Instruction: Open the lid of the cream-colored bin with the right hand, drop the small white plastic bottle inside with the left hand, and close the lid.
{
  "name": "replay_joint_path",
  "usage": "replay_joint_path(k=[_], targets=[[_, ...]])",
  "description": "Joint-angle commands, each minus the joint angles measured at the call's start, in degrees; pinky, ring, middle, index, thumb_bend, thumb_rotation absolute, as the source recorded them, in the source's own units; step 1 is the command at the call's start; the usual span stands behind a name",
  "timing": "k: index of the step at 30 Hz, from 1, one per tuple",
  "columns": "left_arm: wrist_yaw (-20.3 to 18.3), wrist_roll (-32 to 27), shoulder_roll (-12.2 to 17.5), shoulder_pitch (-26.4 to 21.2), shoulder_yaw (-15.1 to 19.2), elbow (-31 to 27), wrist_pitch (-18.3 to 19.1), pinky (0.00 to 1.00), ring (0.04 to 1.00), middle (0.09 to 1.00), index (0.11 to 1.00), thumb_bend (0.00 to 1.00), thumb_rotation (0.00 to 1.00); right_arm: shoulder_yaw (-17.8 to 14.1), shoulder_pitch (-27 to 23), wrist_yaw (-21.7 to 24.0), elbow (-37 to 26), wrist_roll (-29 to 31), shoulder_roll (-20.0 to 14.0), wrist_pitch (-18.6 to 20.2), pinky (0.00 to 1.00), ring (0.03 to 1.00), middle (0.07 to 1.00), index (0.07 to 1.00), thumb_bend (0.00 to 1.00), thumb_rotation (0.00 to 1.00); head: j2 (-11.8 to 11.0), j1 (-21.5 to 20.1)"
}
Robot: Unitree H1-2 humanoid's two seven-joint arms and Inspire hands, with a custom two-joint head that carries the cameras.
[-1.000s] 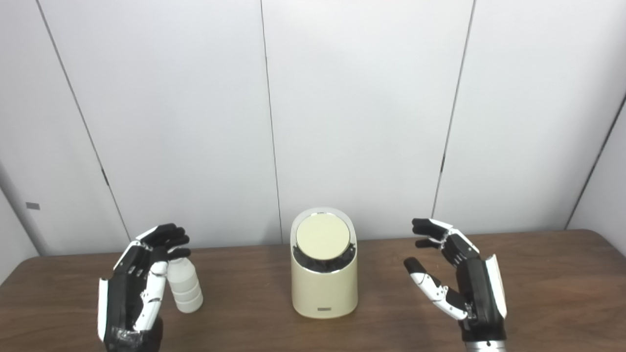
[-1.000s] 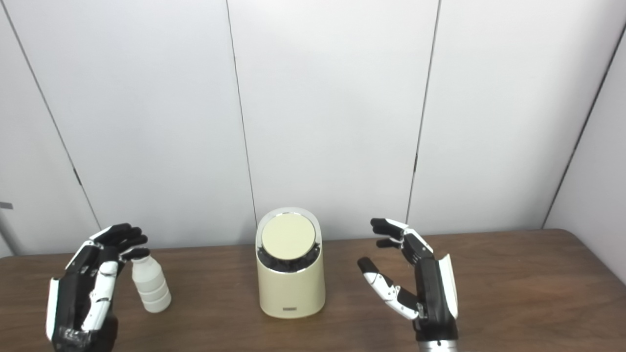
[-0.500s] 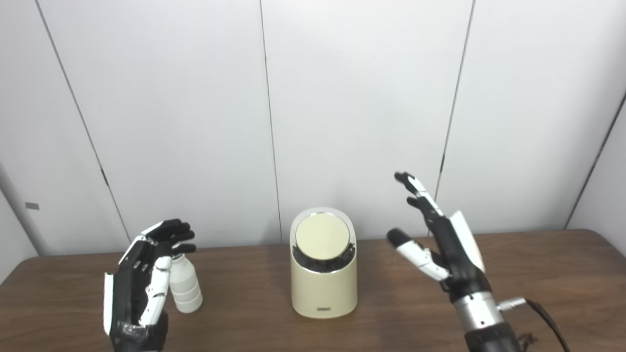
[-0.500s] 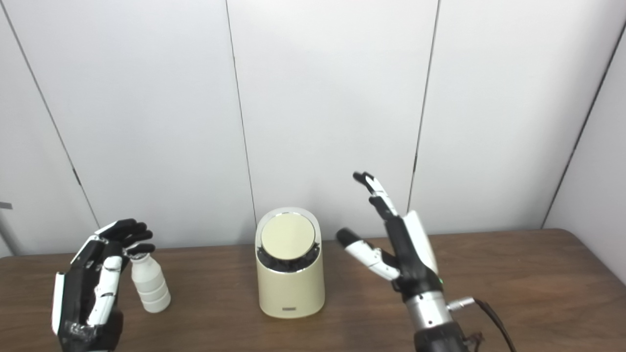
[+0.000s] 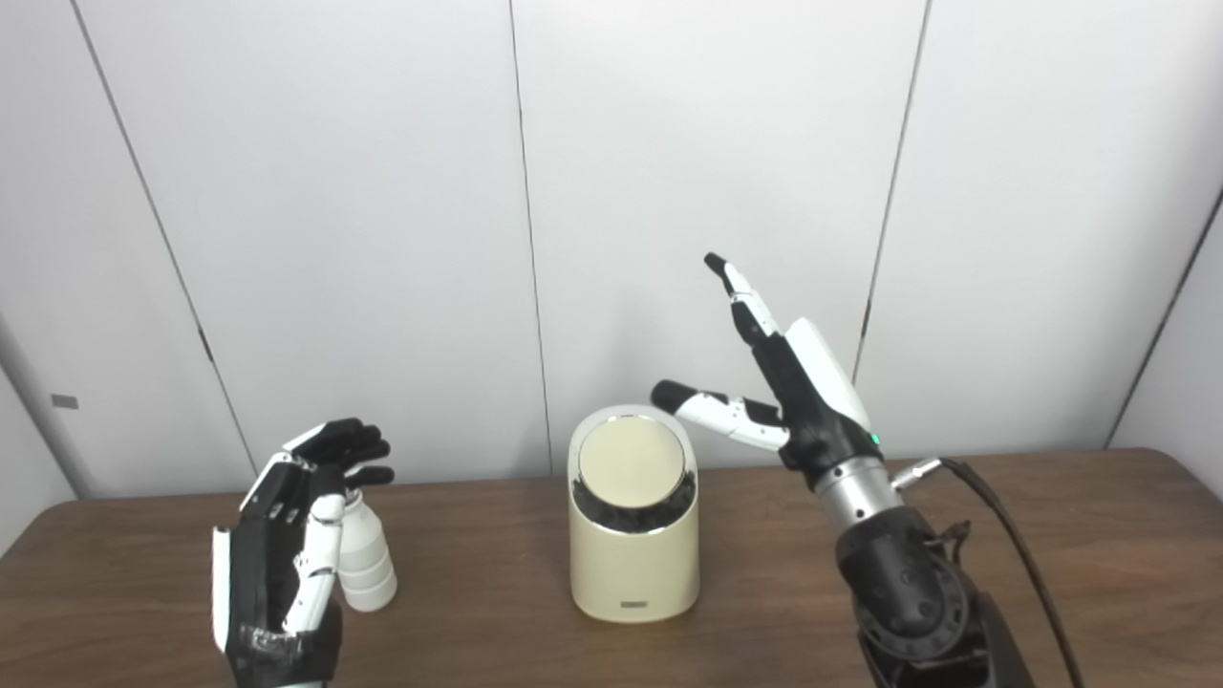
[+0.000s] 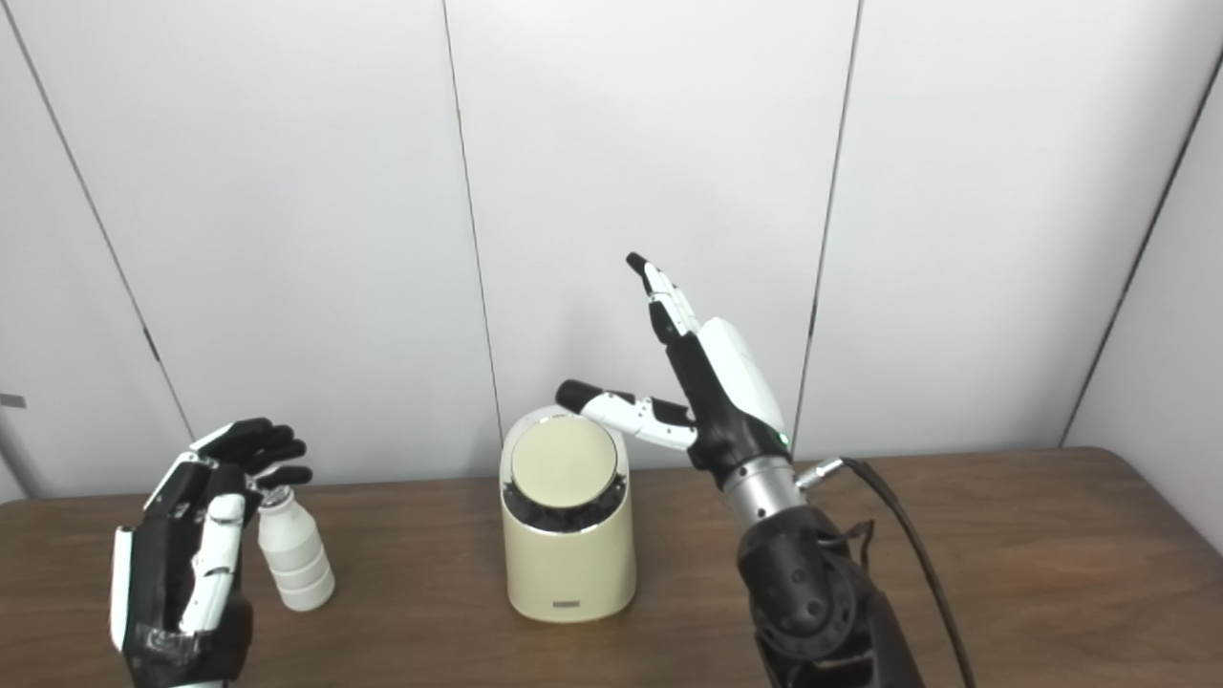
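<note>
The cream-colored bin (image 5: 632,564) stands upright at the middle of the table, its round tilted lid (image 5: 632,462) closed. The small white plastic bottle (image 5: 365,564) stands upright to the bin's left. My left hand (image 5: 287,545) is open beside the bottle on its left, fingers curled over the cap, not gripping it. My right hand (image 5: 783,382) is open and raised above and right of the bin, fingers pointing up, thumb reaching toward the lid's top rim. The same layout shows in the right eye view: bin (image 6: 570,559), bottle (image 6: 294,564), left hand (image 6: 191,545), right hand (image 6: 702,382).
The brown wooden table (image 5: 1051,564) runs across the frame, with white wall panels (image 5: 707,143) close behind it. A black cable (image 5: 1013,535) hangs off my right forearm.
My right hand has risen from the table's right side and swung left toward the bin's top. My left hand has edged closer to the bottle. The bin and bottle have not moved.
</note>
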Motion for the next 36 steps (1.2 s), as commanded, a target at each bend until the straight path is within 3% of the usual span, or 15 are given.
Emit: replay_joint_path(k=[1,7,19,23,36], targets=[[0.5,1.0,-0.3,-1.6,-0.3,-2.4,-0.3,0.59,0.667,0.681,0.673,0.30,0.48,-0.1,-4.1,-2.1,0.9,-0.6,0.5,-0.8,0.96,1.000,1.000,1.000,0.93,0.74,-0.1,0.1],[0.7,0.9,-0.9,-1.7,-0.3,-2.6,-0.2,0.59,0.662,0.672,0.665,0.30,0.48,1.4,-6.4,-4.7,7.7,-1.0,1.3,-2.4,0.96,1.000,1.000,1.000,0.96,0.64,0.1,0.4],[1.3,1.4,-1.4,-1.8,-0.6,-3.3,-0.2,0.58,0.657,0.671,0.666,0.29,0.50,5.1,-9.0,-7.7,17.6,-4.6,0.8,-1.3,1.00,1.000,1.000,1.000,1.00,0.61,0.1,0.9],[1.4,1.4,-1.5,-1.9,-0.7,-3.4,-0.1,0.58,0.655,0.669,0.667,0.29,0.49,5.2,-9.1,-8.2,19.5,-4.6,0.6,-1.2,1.00,1.000,1.000,1.000,1.00,0.54,0.2,1.1],[1.9,2.0,-1.6,-1.8,-0.7,-4.1,0.8,0.58,0.656,0.670,0.664,0.30,0.48,6.0,-7.3,-7.0,20.7,-4.1,-1.2,-0.4,1.00,1.000,1.000,1.000,1.00,0.46,0.8,1.1]])
